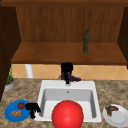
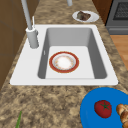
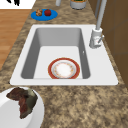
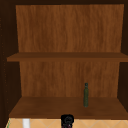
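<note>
Hovering beside the blue plate (image 1: pixel 10 115), the left hand (image 1: pixel 32 107) seems loosely curled, empty; right hand (image 1: pixel 67 71) unclear at the faucet.

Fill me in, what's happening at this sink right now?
The left hand hangs at the right edge of the blue plate, beside the tomato, fingers curled downward and holding nothing. The right hand floats behind the sink, just under the wooden shelf where a green bottle stands. A red-rimmed bowl sits in the basin. A white plate with dark food lies on the right counter.
</note>
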`<action>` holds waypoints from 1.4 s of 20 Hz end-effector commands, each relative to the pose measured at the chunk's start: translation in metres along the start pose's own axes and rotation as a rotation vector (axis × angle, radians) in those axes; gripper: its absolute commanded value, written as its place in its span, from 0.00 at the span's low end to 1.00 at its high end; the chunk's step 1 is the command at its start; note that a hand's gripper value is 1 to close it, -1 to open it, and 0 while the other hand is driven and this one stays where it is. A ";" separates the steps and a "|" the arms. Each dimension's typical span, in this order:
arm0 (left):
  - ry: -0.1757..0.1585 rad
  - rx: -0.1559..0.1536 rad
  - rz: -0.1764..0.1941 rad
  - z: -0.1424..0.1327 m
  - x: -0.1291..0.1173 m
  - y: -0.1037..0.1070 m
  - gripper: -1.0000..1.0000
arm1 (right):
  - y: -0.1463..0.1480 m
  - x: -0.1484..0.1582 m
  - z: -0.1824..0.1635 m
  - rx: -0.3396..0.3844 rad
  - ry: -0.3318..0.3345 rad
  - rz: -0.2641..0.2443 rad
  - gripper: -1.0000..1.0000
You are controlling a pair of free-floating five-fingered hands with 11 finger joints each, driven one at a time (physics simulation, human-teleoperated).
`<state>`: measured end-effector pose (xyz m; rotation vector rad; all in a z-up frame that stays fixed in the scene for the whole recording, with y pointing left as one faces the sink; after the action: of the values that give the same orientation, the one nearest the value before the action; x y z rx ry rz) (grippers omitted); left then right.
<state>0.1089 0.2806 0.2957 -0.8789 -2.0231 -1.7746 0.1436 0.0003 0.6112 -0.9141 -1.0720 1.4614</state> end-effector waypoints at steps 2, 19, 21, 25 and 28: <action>0.000 0.000 0.000 0.000 0.000 0.000 0.50 | -0.038 0.003 0.010 0.000 0.000 0.001 1.00; 0.000 0.000 0.000 0.000 0.000 0.000 0.50 | -0.154 0.014 -0.018 0.041 -0.001 -0.005 1.00; 0.000 0.000 0.000 0.000 0.000 0.000 0.50 | -0.156 0.016 -0.035 0.031 -0.002 -0.008 1.00; 0.000 0.000 0.000 0.000 0.000 0.000 0.50 | -0.164 0.017 -0.068 0.027 -0.004 -0.013 1.00; 0.000 0.000 0.000 0.000 0.000 0.000 0.50 | -0.165 0.016 -0.094 0.020 -0.005 -0.016 1.00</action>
<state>0.1089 0.2806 0.2957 -0.8789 -2.0231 -1.7746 0.2571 0.0329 0.7453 -0.8964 -1.0622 1.4636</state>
